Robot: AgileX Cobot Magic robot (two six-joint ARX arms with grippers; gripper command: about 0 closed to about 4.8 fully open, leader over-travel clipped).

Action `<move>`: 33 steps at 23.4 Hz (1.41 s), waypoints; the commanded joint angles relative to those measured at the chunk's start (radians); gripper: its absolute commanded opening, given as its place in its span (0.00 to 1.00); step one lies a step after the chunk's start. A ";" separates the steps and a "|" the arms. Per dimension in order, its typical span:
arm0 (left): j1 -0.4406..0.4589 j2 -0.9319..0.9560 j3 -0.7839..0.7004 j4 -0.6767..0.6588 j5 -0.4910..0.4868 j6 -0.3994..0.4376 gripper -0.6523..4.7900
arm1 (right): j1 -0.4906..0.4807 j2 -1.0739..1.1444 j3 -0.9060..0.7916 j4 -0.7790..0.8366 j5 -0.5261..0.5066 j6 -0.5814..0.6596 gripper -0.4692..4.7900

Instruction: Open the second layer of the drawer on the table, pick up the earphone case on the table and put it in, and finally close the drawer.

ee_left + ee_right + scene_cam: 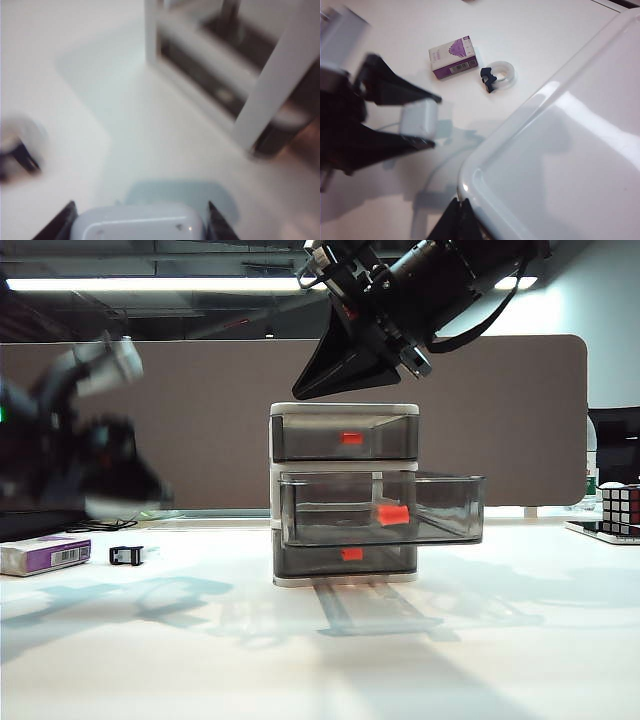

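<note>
The earphone case (419, 118) is held between the fingers of the left gripper (423, 120), lifted clear of the table (500, 660) at the left of the scene, its shadow seen on the white surface beneath. In the left wrist view the case (139, 223) sits squarely between the two dark fingertips (62, 221). It is judged light and stiff, but glossy and rounded — likely to slip if squeezed near its curved edges, so it is best gripped across the flat sides at mid-body, as appears to be done here. The second layer of the drawer (385, 508) is pulled out to the right, ready to receive it. The right gripper (355, 365) is parked above the drawer (300, 490), its fingers closed together with nothing held. A purple box (453, 57) lies at far left — unconnected to the task.
</note>
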 commanded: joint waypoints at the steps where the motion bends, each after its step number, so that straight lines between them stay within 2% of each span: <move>1: -0.003 -0.149 0.002 -0.107 0.027 -0.001 0.55 | 0.000 -0.005 0.006 0.017 -0.002 0.003 0.08; 5: -0.026 -0.304 0.002 -0.181 0.063 -0.043 0.55 | 0.000 -0.005 0.006 0.050 0.000 0.003 0.08; 8: -0.088 -0.381 0.002 -0.201 0.060 -0.048 0.55 | -0.005 -0.004 0.019 0.063 0.006 0.006 0.08; 9: -0.157 -0.400 0.002 -0.192 0.038 -0.049 0.55 | -0.007 -0.004 0.031 0.063 0.016 0.006 0.08; 10: -0.234 -0.398 0.007 -0.190 -0.028 -0.049 0.55 | -0.013 -0.005 0.044 0.060 0.023 0.006 0.08; 16: -0.405 -0.352 0.034 -0.129 -0.137 -0.065 0.55 | -0.048 -0.004 0.056 0.063 0.068 0.006 0.08; 21: -0.414 -0.230 0.111 -0.093 -0.108 -0.085 0.55 | -0.092 0.008 0.056 0.070 0.073 0.006 0.08; 24: -0.426 -0.093 0.201 -0.074 -0.047 -0.090 0.55 | -0.107 0.009 0.056 0.078 0.070 0.005 0.08; 33: -0.486 0.015 0.246 -0.015 -0.055 -0.090 0.55 | -0.113 0.040 0.058 0.100 0.063 0.006 0.08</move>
